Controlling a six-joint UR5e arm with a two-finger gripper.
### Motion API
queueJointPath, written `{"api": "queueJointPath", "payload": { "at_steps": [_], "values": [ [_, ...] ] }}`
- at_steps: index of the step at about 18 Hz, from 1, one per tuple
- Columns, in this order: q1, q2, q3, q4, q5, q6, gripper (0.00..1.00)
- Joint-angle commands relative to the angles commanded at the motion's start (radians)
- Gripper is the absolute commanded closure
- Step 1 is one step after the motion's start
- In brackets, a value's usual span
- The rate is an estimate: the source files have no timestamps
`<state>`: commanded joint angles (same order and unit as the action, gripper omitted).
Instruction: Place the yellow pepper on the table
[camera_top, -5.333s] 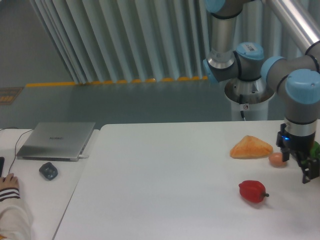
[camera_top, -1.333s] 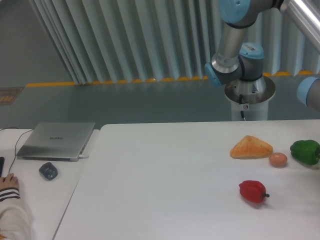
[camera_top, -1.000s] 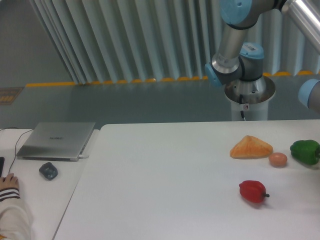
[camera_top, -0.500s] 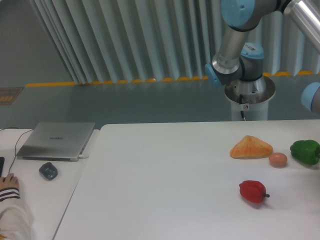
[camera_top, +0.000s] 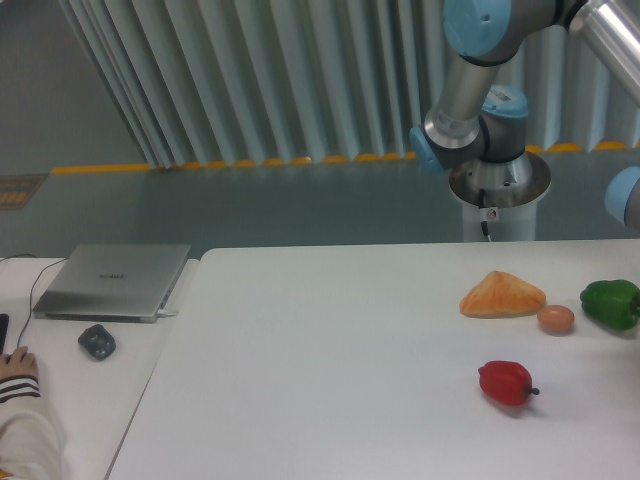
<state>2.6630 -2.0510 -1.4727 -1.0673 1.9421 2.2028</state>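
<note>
The yellow pepper does not show in this view. The white table (camera_top: 330, 380) fills the lower middle and right. My gripper is out of view past the right edge; only the arm's base and upper joints (camera_top: 470, 120) and a blue joint cap (camera_top: 625, 195) at the right edge show.
On the table's right side lie a red pepper (camera_top: 506, 382), a green pepper (camera_top: 610, 303), a brown egg (camera_top: 555, 319) and an orange bread wedge (camera_top: 501, 295). On the adjoining desk at left are a silver laptop (camera_top: 112, 280), a dark mouse (camera_top: 97, 342) and a person's hand (camera_top: 15, 365).
The gripper, which stood by the green pepper 5.3 s ago, has left the view. Over the last second the arm's links have shifted slightly further right. The objects on the table have not moved.
</note>
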Motion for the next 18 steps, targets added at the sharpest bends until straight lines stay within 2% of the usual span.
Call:
{"api": "queueJointPath", "payload": {
  "at_steps": [3,6,9,12,18],
  "values": [
    [0.003,0.012,0.041,-0.051,-0.011,0.0,0.63],
    [0.006,0.037,0.072,-0.115,-0.115,-0.008,0.63],
    [0.011,0.051,0.098,-0.21,-0.207,-0.078,0.63],
    [-0.003,0.071,0.1,-0.25,-0.261,-0.161,0.63],
    [-0.051,0.086,0.1,-0.283,-0.417,-0.376,0.63]
  ]
}}
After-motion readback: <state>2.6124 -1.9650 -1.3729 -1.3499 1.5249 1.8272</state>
